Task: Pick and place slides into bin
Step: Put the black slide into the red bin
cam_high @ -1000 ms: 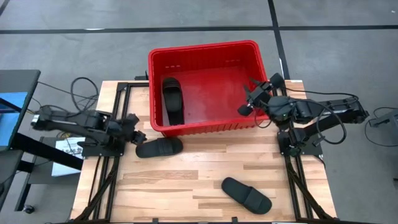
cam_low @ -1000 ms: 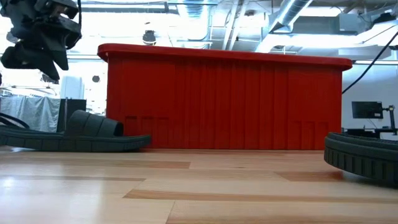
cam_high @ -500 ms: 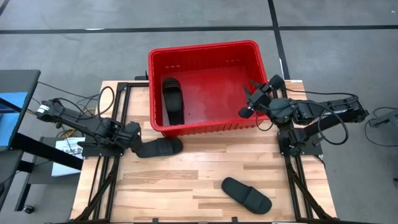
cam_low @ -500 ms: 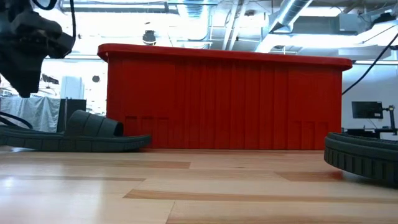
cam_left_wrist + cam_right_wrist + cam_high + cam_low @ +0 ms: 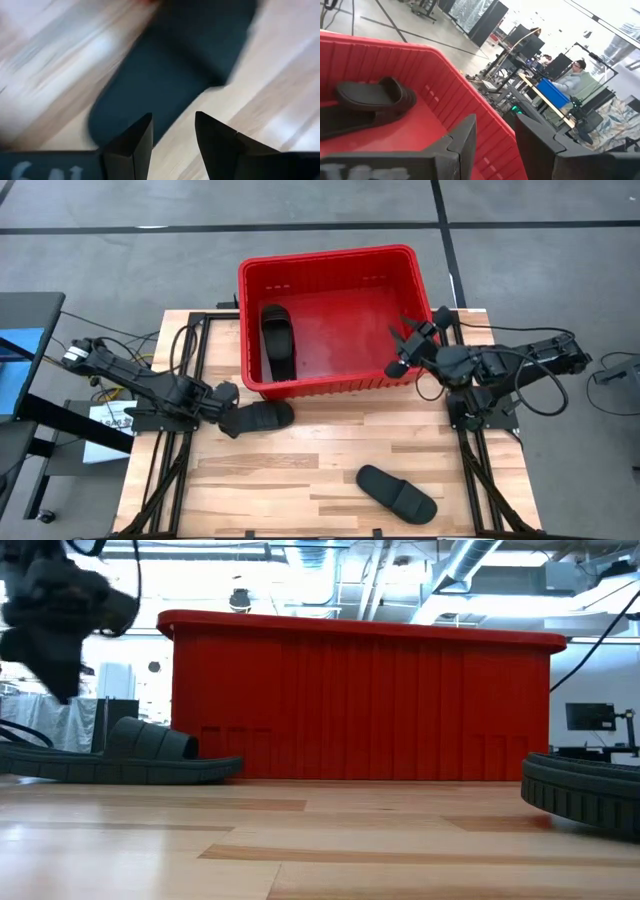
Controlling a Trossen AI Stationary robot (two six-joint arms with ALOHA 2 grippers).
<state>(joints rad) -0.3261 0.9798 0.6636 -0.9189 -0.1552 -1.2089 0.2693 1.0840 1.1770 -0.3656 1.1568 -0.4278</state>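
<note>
High view: my open left tool (image 5: pixel 226 423) is still coming down above the slide (image 5: pixel 258 417) beside the bin (image 5: pixel 330 385), to grasp it.

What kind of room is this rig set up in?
Likely a robotics lab or workshop. The right wrist view shows more metal-framed workbenches with monitors and a seated person; the low view shows exposed ceiling ducts; the high view shows grey concrete floor around the table.
</note>
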